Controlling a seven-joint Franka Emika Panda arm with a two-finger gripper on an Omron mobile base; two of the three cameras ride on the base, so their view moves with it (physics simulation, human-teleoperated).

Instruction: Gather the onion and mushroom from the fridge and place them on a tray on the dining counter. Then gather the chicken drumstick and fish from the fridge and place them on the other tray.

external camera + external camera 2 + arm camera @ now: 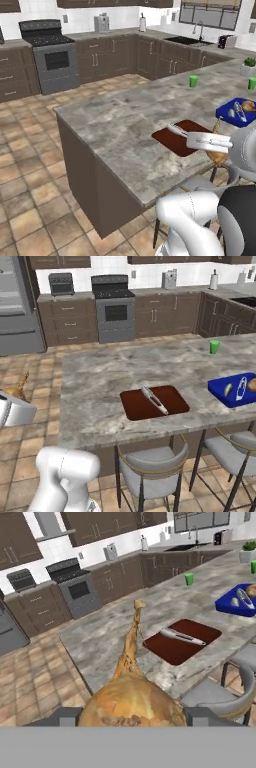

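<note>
My gripper is shut on the chicken drumstick, a golden-tan piece with its narrow end pointing away from the hand. It hangs off the near edge of the dining counter, short of the dark red-brown tray. Slim silvery tongs lie on that tray. Further right, the blue tray holds the onion and a small pale piece. The grey fridge stands at the far left. From the right base, the drumstick shows above the hand at the left edge.
Green cups stand on the counter beyond the trays. Grey stools are tucked under the near edge. A stove and dark cabinets line the back wall, and a potted plant sits at the counter's far right.
</note>
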